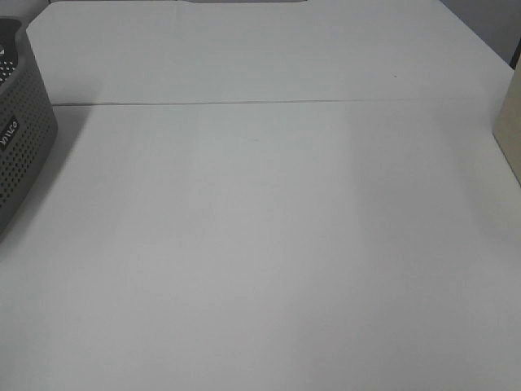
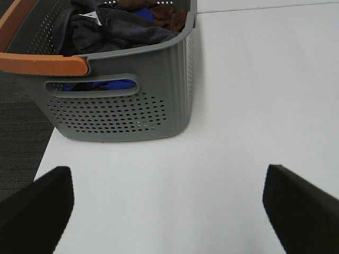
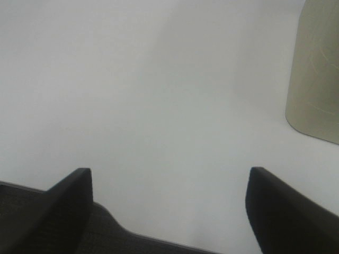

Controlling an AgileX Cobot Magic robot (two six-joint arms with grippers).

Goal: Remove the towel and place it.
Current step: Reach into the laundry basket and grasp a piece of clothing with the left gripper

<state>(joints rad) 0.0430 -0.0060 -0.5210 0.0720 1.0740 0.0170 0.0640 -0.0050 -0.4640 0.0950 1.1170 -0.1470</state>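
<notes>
Note: towel [image 2: 116, 29] in the basket [image 2: 122, 111] at the left edge of the table [image 1: 269, 244]; both sets of jaws wide and empty.

Your white table fills the high view, with one thin seam crossing its far part. The grey perforated basket stands at the left edge, with an orange handle [image 2: 42, 64] resting at its rim. You find the towel heaped on top inside, dark and crumpled. Blue cloth [image 2: 98, 84] shows through the grip slot below it and brown cloth [image 2: 169, 16] lies beside it. A beige object [image 1: 509, 130] sits at the right edge. The left gripper [image 2: 165, 174] has its jaws spread wide over bare table near the basket, nothing between them. The right gripper [image 3: 168, 174] is a little less wide and empty, near the beige object.
</notes>
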